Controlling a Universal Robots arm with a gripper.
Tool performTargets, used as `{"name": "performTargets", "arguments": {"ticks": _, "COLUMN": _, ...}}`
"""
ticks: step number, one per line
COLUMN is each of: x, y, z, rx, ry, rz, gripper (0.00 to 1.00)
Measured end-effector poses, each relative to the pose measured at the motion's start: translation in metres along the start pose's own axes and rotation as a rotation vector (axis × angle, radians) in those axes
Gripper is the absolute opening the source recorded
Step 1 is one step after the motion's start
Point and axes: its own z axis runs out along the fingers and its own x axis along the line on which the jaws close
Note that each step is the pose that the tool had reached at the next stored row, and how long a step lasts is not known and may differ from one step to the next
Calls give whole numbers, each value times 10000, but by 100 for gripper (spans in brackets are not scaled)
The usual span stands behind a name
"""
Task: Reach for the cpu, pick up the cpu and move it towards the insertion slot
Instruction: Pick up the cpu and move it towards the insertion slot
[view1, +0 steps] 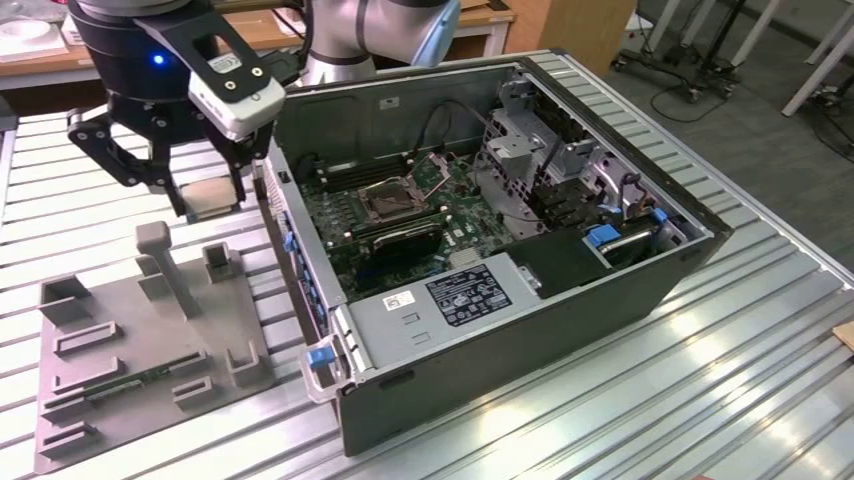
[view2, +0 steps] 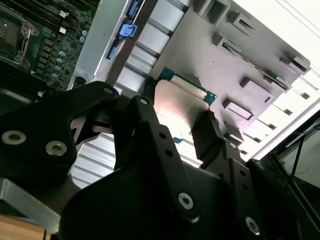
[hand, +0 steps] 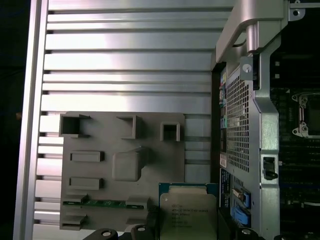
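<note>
My gripper is shut on the cpu, a thin square chip with a silvery face, and holds it in the air above the grey plastic fixture. In both wrist views the cpu sits between the black fingers, its green edge showing. The insertion slot, a metal-framed socket with a dark centre, lies on the motherboard inside the open computer case. It is to the exterior view's right of the gripper, beyond the case wall. The slot also shows in both wrist views.
The case's upright side wall stands between the gripper and the motherboard. The fixture has raised posts and holds a narrow green memory stick. All rests on a slatted metal table. Cables and drive bays fill the case's far side.
</note>
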Motion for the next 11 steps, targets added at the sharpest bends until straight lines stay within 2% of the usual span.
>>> {"name": "performTargets", "arguments": {"ticks": 11, "x": -153, "y": -3, "z": 1, "rx": 0, "ry": 0, "rz": 0, "gripper": 54}}
